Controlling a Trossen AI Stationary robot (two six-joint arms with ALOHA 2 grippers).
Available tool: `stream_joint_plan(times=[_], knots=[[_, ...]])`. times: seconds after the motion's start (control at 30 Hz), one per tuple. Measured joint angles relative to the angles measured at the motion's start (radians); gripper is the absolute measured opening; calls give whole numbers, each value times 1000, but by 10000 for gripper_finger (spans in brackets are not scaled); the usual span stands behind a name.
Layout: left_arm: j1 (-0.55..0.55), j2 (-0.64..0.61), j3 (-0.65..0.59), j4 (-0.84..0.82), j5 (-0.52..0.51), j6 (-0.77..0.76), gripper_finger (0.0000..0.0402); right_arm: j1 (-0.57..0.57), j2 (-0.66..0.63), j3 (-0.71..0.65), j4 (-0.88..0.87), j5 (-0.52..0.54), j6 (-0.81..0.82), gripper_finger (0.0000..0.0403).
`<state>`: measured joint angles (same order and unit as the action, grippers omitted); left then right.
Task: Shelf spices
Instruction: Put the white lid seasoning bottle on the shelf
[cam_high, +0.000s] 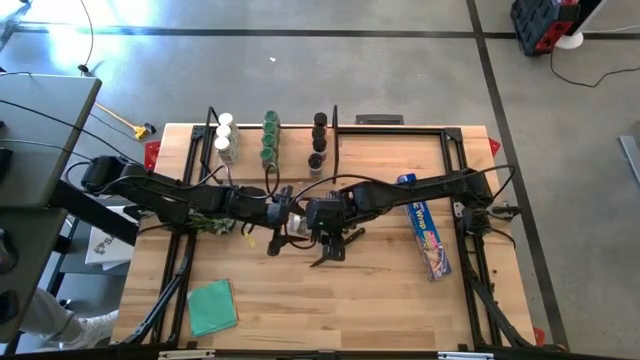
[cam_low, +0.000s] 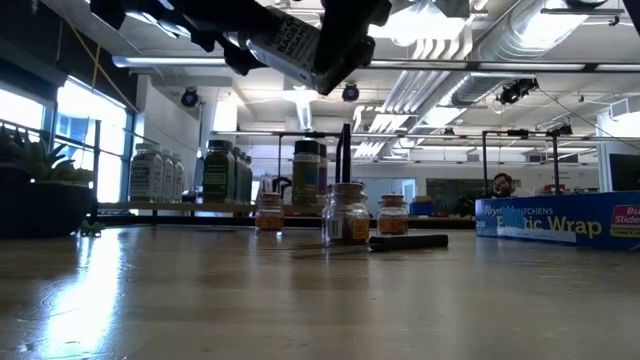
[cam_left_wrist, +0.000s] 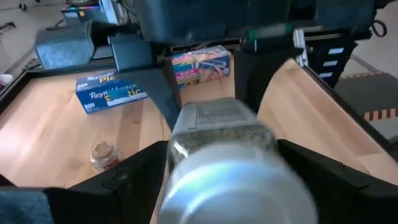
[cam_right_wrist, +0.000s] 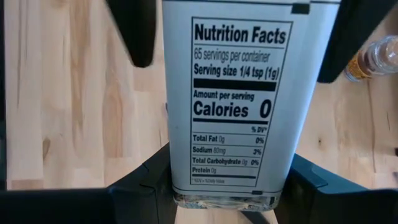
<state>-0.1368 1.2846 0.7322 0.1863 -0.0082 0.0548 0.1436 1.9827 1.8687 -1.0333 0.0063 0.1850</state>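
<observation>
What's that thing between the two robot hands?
A labelled spice jar, up off the table between the left gripper and the right gripper. The low view and both wrist views show it.

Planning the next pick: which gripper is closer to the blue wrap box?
Right. The right gripper sits mid-table, on the side toward the blue wrap box. The left gripper meets it at the same jar from the far side.

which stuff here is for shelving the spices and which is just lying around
For the job:
- spice jar held by the right claw, left claw still open around it
- jars on the table
- jars already on the shelf
- shelf

Lying about:
- blue wrap box
- green cloth
- knife
</observation>
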Motion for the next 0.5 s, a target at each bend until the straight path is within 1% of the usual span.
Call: stream_joint_plan(times=[0.33,0.43,0.5], knots=[[13,3,7,-26,27,-87,289,0,8,0,-24,-4,-4,177],[20,3,7,-36,31,-97,268,0,8,0,-20,-4,-6,177],[20,6,7,-41,30,-97,245,0,8,0,-13,-4,-9,177]])
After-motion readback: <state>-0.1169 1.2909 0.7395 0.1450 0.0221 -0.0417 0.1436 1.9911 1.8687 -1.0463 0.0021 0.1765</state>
